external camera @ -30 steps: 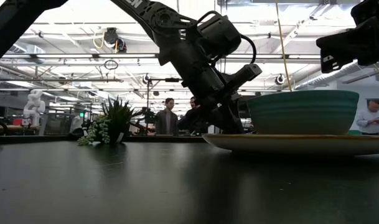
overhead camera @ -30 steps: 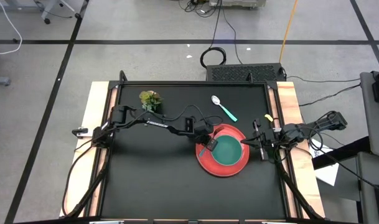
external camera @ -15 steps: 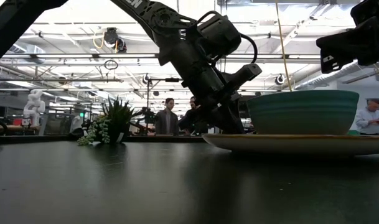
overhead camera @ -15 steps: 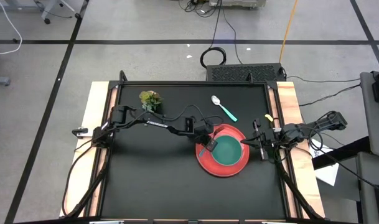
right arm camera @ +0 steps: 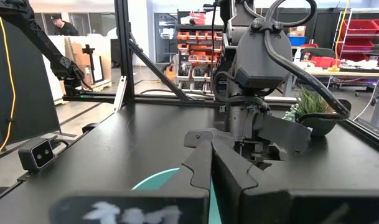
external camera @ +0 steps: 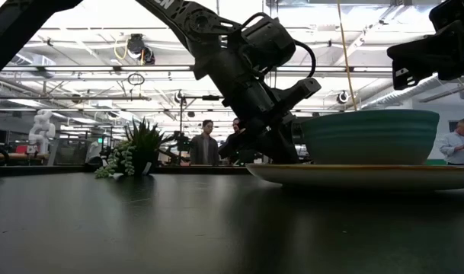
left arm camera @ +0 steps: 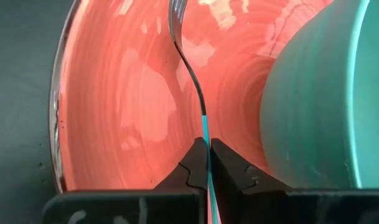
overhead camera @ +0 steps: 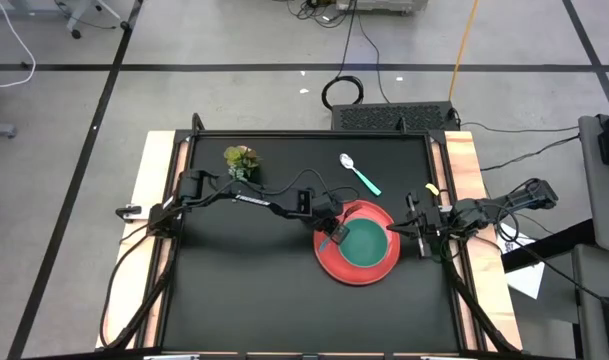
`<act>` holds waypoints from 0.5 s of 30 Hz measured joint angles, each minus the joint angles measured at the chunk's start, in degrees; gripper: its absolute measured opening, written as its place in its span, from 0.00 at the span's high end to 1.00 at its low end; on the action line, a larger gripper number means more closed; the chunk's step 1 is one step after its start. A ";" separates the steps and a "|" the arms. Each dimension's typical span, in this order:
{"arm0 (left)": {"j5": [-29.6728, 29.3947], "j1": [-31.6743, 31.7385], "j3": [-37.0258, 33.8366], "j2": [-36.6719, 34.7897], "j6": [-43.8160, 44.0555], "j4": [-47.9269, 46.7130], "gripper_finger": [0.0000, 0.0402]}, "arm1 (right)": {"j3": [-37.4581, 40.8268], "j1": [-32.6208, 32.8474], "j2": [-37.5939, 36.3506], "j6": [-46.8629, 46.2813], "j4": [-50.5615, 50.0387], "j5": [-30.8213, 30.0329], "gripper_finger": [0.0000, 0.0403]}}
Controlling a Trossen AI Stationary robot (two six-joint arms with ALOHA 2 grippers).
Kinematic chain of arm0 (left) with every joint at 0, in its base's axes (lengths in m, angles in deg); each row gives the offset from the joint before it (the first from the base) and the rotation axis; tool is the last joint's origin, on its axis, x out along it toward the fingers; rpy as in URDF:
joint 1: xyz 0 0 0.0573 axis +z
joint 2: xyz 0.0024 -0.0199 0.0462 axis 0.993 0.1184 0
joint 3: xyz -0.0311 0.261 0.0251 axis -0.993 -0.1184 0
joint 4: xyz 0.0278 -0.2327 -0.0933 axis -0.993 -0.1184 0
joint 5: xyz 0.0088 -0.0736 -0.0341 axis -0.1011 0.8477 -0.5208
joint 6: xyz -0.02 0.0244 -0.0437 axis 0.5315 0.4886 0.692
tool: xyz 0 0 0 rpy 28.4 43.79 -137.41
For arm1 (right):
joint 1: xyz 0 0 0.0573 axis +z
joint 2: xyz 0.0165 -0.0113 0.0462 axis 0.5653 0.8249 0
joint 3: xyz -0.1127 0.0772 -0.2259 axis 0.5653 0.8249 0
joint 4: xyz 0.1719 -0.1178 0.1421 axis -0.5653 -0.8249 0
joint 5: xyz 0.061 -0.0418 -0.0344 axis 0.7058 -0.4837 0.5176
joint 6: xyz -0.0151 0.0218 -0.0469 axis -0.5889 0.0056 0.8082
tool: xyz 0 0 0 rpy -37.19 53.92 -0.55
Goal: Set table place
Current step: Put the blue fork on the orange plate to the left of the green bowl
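Note:
A round red plate [overhead camera: 334, 266] lies on the black table [overhead camera: 244, 290], right of centre, with a teal bowl [overhead camera: 366, 243] standing on it. My left gripper [overhead camera: 330, 237] is low over the plate's left rim, shut on a blue-handled metal fork [left arm camera: 190, 71]. The fork's metal neck reaches out over the plate's red surface [left arm camera: 127, 112], beside the bowl [left arm camera: 320, 106]. A teal-handled spoon [overhead camera: 360, 174] lies on the table beyond the plate. My right gripper [overhead camera: 421, 236] is shut and empty near the table's right edge. My left gripper pinches the fork's thin blue handle [left arm camera: 206, 127] edge-on between its two fingers [left arm camera: 229, 163], near where the handle meets the metal neck. The fingers slant down toward the plate [external camera: 281, 152] and lie along the fork. Whether the fork's head touches the plate I cannot tell.
A small green plant sprig [overhead camera: 242, 160] stands at the table's far left. Light wooden strips [overhead camera: 156, 200] run along the two short sides. Bare black tabletop lies left of and nearer than the plate. People stand in the room beyond the table [external camera: 207, 141].

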 joint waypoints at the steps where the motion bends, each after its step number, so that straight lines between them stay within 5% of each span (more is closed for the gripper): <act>1: -0.02 0.00 -0.01 0.00 -0.03 -0.02 0.97 | 0.00 0.01 0.00 0.00 0.00 0.00 1.00; 15: -0.70 -0.07 -0.10 0.20 -0.96 -0.20 0.82 | 0.00 0.02 0.00 -0.02 0.00 -0.01 1.00</act>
